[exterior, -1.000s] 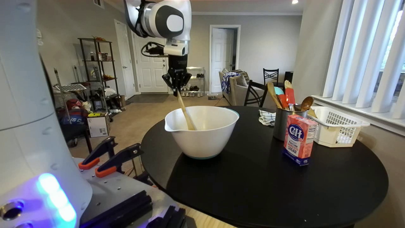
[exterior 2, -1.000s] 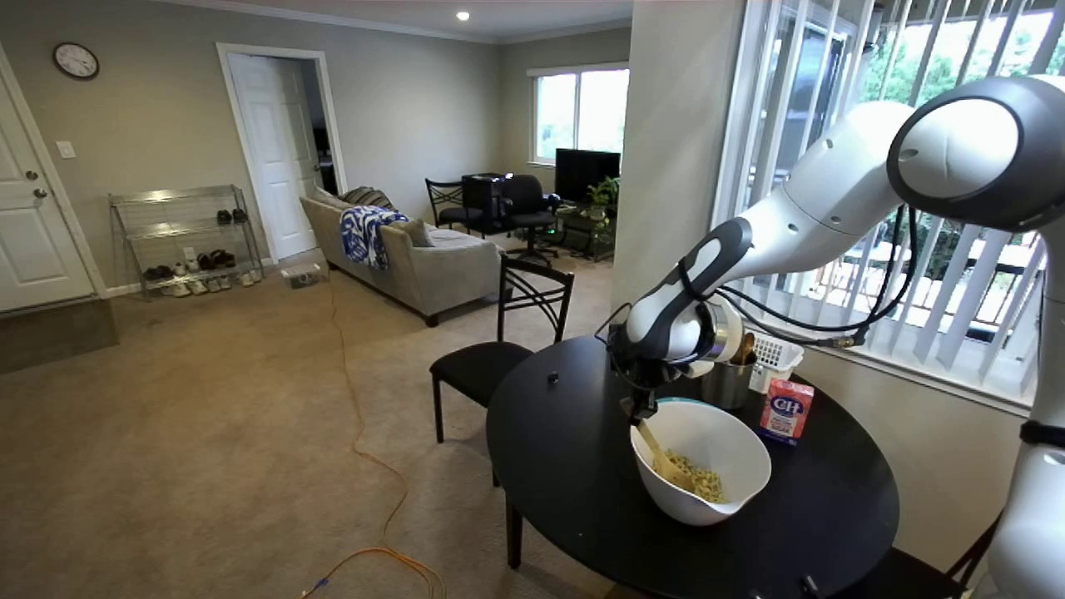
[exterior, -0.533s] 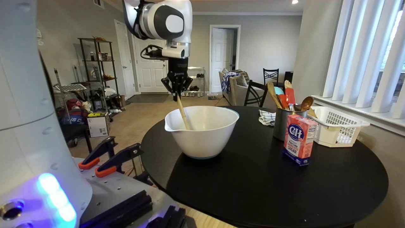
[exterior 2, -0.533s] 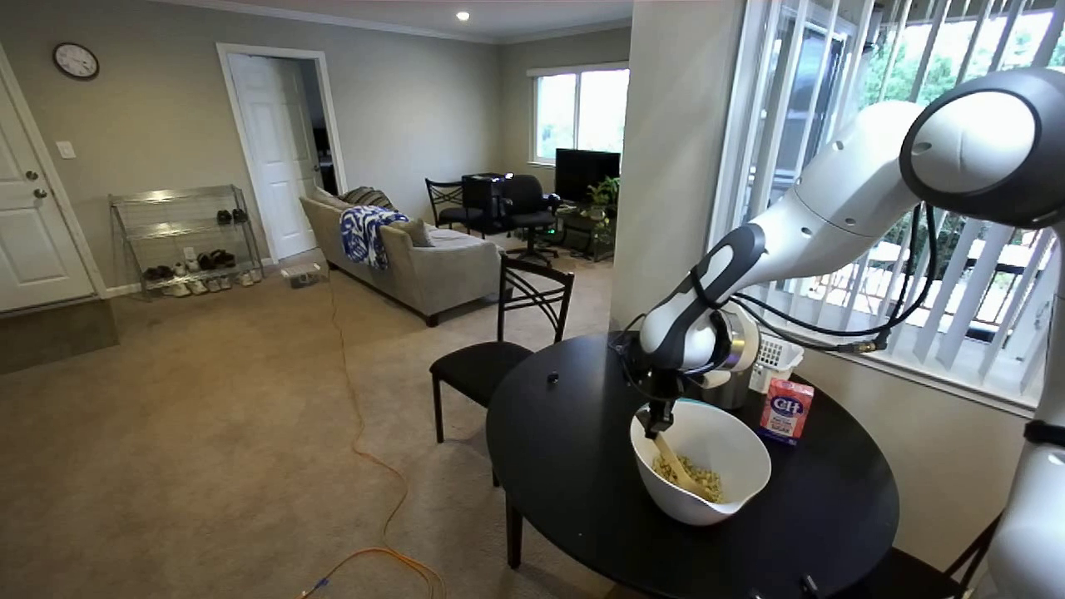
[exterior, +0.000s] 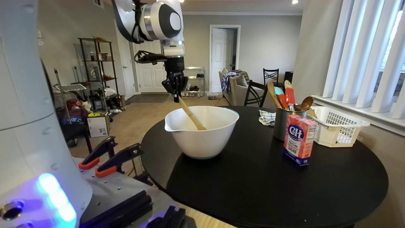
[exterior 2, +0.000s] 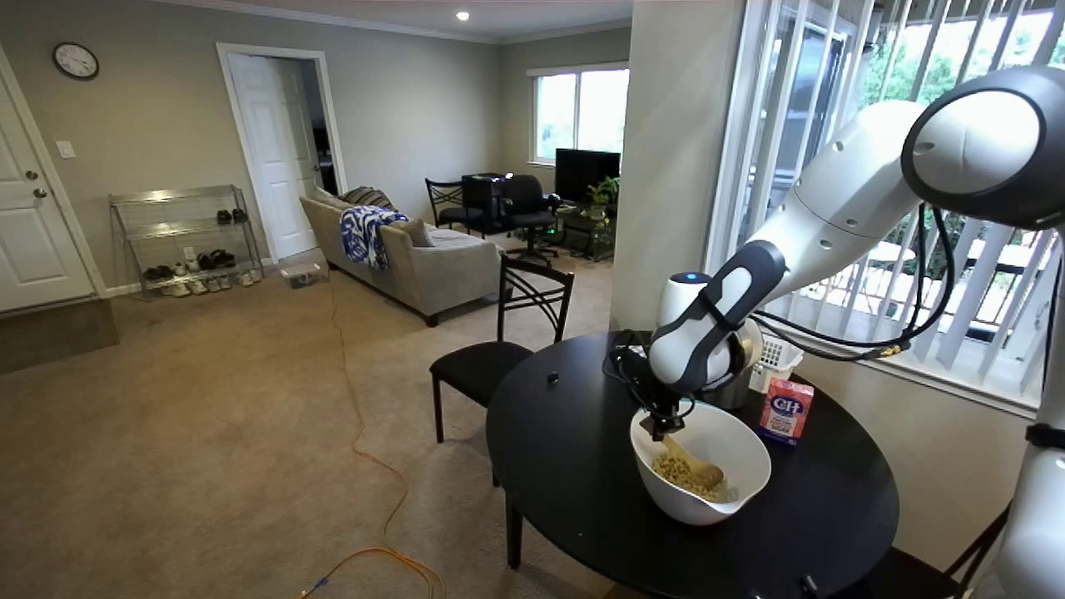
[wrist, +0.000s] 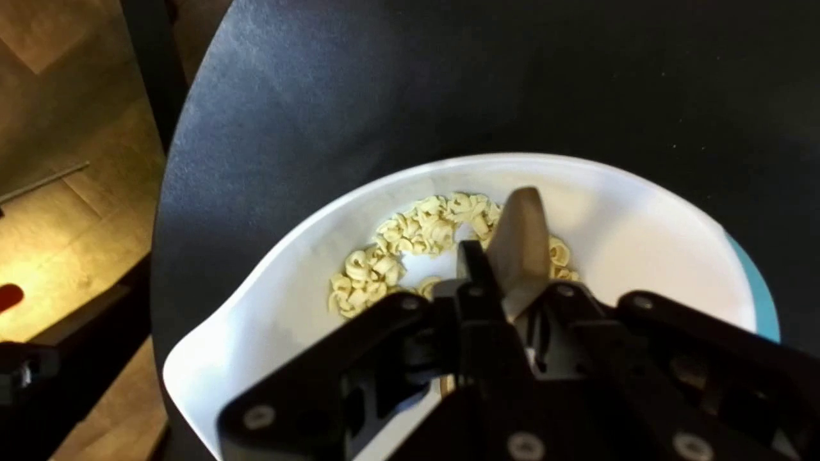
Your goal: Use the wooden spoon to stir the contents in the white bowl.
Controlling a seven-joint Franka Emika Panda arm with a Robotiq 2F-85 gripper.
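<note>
The claw (exterior: 176, 98) hangs fingertips-down above the white bowl (exterior: 202, 144), near its rim, pinched narrow on the handle of the wooden spoon (exterior: 192, 115); in the wrist view its dark fingers (wrist: 479, 272) stand on either side of the wood. The spoon is neither upright nor flat: its long axis leans, high at the claw and sloping down into the bowl. In an exterior view it runs from the claw toward the lower right, and its low end is lost to me behind the bowl's near wall. Where the rounded head (exterior 2: 707, 474) does show in an exterior view, it lies below the claw and points away from it, over a spread of pale, curled pasta (wrist: 368, 275); how far it presses in, I can't tell. That pasta sits lower than the claw, on the bottom of the bowl, with a bare white patch among the pieces. Under the bowl is a round black table (exterior: 269, 190). Well apart from the claw, on the same table, a pink sugar box (exterior: 299, 139) stands upright; near the box, and likewise off from the claw, I see a metal canister (exterior: 281, 125) with utensils (exterior: 289, 95) standing in it and a white basket (exterior: 330, 137).
</note>
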